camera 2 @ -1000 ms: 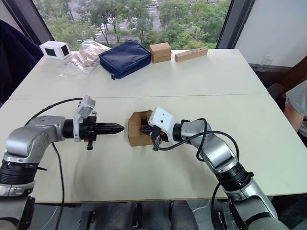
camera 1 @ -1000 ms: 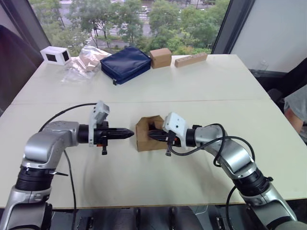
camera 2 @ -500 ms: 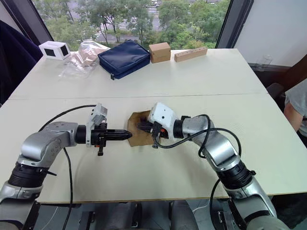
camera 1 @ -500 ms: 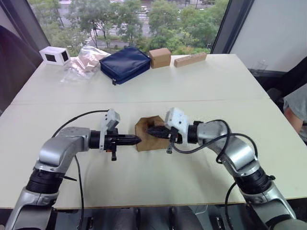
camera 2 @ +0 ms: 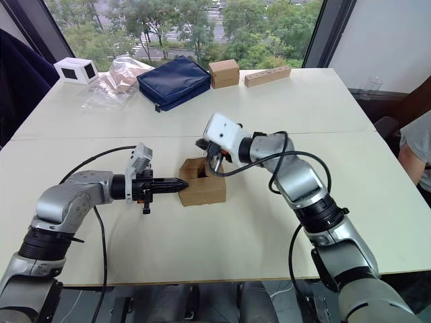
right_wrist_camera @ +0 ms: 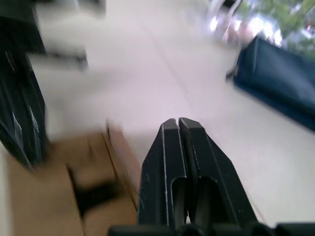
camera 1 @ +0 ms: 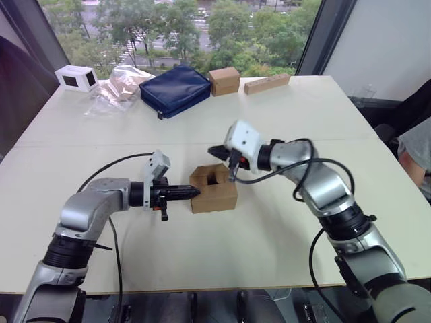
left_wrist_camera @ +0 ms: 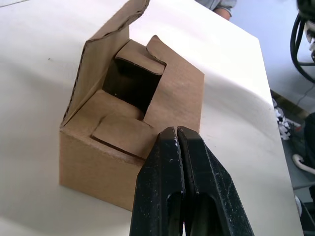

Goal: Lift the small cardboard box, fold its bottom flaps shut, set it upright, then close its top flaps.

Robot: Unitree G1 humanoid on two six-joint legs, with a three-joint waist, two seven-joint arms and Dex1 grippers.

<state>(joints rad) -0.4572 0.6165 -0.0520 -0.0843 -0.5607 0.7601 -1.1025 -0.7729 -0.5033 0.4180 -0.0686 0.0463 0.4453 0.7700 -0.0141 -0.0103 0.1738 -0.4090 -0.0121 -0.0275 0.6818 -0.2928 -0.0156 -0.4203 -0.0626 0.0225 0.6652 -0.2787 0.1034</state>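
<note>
Mid-tabletop, the small cardboard box rests unlifted, flaps half tucked (opening visible). Left gripper, fingers together, touches it; right gripper, fingers together, hovers above.

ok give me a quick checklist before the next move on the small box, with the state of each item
1. Small cardboard box resting flat on the table: ok, it sits on one face.
2. Flaps on its upward face shut: not ok, a dark opening shows between them and one flap stands up at the edge.
3. Left gripper shut and placed to steady the box: ok, fingers together, tip at the box's side.
4. Right gripper clear of the box: ok, it is above and behind the box, fingers together.
5. Box held by either gripper: not ok, neither grips it.
6. Flaps on the underside shut: cannot tell, that face is hidden.
</note>
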